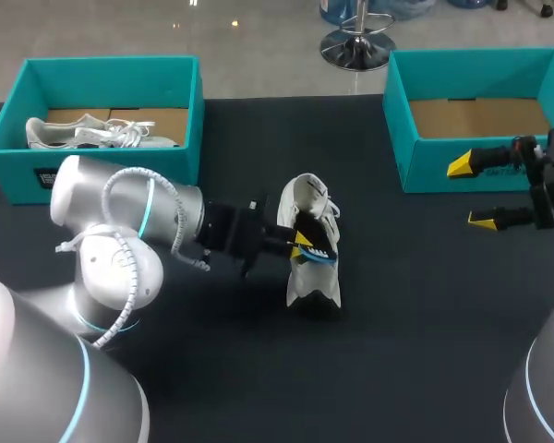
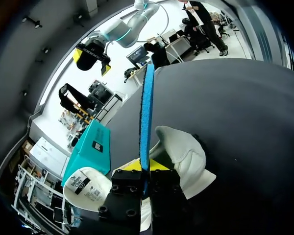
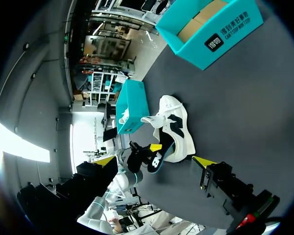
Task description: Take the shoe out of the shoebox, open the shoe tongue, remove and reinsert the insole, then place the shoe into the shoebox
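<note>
A white shoe with black panels (image 1: pixel 307 198) stands on its sole in the middle of the dark table. My left gripper (image 1: pixel 301 244) is at the shoe's opening, shut on a thin blue insole (image 2: pixel 147 107) that stands edge-on between its fingers, pulled partly out above the shoe (image 2: pixel 186 156). The right wrist view shows the shoe (image 3: pixel 175 128) ahead and the insole (image 3: pixel 155 164) at the left gripper. My right gripper (image 1: pixel 471 191) hovers open and empty in front of the right shoebox (image 1: pixel 399 138).
A teal shoebox (image 1: pixel 9 138) at the back left holds a second white shoe (image 1: pixel 102 132). The teal shoebox at the back right shows only its cardboard floor. Dark tabletop (image 1: pixel 397 351) stretches in front of the shoe.
</note>
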Controlling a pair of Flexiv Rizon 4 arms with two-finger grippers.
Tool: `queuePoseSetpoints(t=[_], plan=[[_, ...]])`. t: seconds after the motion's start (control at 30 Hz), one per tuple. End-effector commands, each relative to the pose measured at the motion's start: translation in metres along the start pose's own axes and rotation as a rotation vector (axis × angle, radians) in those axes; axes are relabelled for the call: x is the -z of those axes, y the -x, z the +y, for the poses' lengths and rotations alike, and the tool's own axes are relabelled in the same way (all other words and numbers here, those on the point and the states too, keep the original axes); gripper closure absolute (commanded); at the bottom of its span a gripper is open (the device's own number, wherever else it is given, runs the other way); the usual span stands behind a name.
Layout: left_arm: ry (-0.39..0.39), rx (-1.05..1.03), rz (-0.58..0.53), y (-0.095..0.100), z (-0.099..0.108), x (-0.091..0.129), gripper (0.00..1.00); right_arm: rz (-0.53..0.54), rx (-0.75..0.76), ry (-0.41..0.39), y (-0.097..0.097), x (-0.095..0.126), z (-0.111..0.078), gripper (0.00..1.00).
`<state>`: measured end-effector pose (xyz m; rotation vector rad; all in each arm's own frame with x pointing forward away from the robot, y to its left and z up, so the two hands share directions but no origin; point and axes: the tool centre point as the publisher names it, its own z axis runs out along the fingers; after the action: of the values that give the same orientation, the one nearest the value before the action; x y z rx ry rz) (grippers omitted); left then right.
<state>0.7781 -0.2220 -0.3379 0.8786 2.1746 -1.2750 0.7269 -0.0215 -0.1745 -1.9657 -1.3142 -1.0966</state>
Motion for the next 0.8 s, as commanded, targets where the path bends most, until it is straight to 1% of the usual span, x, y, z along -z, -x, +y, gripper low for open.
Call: queuePoseSetpoints(t=[0.03,0.3,0.5,0.53,0.57,0.6,0.63,0.67,0.8], plan=[[0.017,-0.004,0.004,0.008,0.006,-0.015,1.00,-0.003,-0.001,0.002,0.000,0.000,-0.001,0.00],[0.061,-0.031,-0.012,0.013,0.021,-0.019,1.00,-0.003,-0.001,0.002,0.000,0.000,-0.001,0.00],[0.065,0.008,-0.023,0.012,0.028,-0.016,1.00,-0.003,-0.001,0.002,0.000,0.000,-0.001,0.00],[0.062,0.012,-0.025,0.012,0.026,-0.013,0.83,-0.003,-0.001,0.002,0.000,0.000,-0.001,0.00],[0.051,0.019,-0.032,0.012,0.023,-0.011,0.76,-0.003,-0.001,0.002,0.000,0.000,-0.001,0.00],[0.043,0.022,-0.038,0.012,0.020,-0.009,0.64,-0.003,-0.001,0.002,0.000,0.000,-0.001,0.00],[0.034,0.024,-0.042,0.012,0.016,-0.006,0.58,-0.003,-0.001,0.002,0.000,0.000,-0.001,0.00],[0.026,0.023,-0.045,0.012,0.013,-0.004,0.56,-0.003,-0.001,0.002,0.000,0.000,-0.001,0.00],[0.013,0.019,-0.050,0.010,0.002,0.004,0.63,-0.003,-0.001,0.002,0.000,0.000,-0.001,0.00]])
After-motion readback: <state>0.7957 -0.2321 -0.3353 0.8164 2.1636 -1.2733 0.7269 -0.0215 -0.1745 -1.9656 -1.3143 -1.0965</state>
